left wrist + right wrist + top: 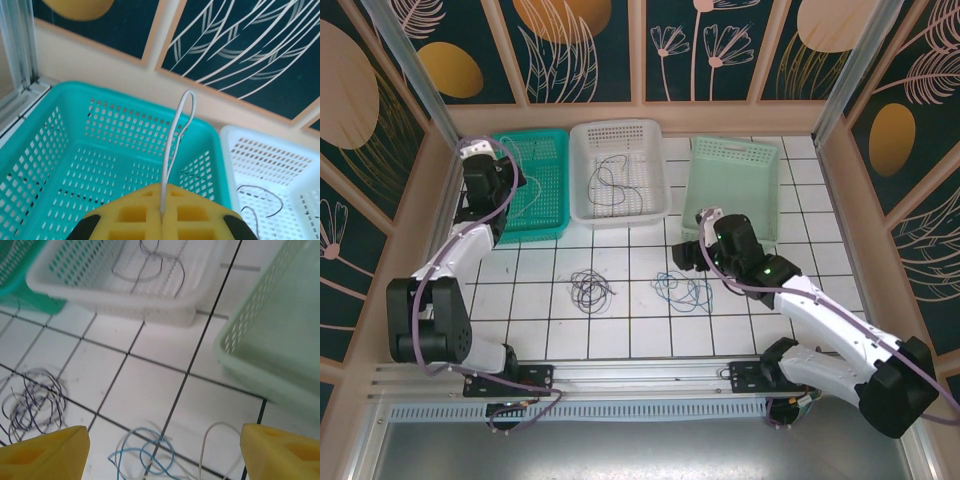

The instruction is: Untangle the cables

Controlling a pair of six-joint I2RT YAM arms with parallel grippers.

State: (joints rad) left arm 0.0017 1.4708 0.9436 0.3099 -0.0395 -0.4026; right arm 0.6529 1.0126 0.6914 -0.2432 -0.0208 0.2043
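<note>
The left pincer (161,200) has yellow pads (135,215) that look soft, foamy and dull. The thin white cable (172,135) pinched in them is smooth and a bit shiny. Beneath it, the teal basket (55,150) is smooth plastic full of holes. Under the right pincer (162,440) the table (150,385) is shiny white tile, and the blue cable (142,452) there has a smooth plastic skin. Ahead of it, the white basket (125,295) and pale green basket (280,345) are dull plastic.

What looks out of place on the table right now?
Nothing looks damaged or spilled. Two knots lie loose on the table: a dark tangle and a blue tangle, with a pale cable looped beside the blue one.
</note>
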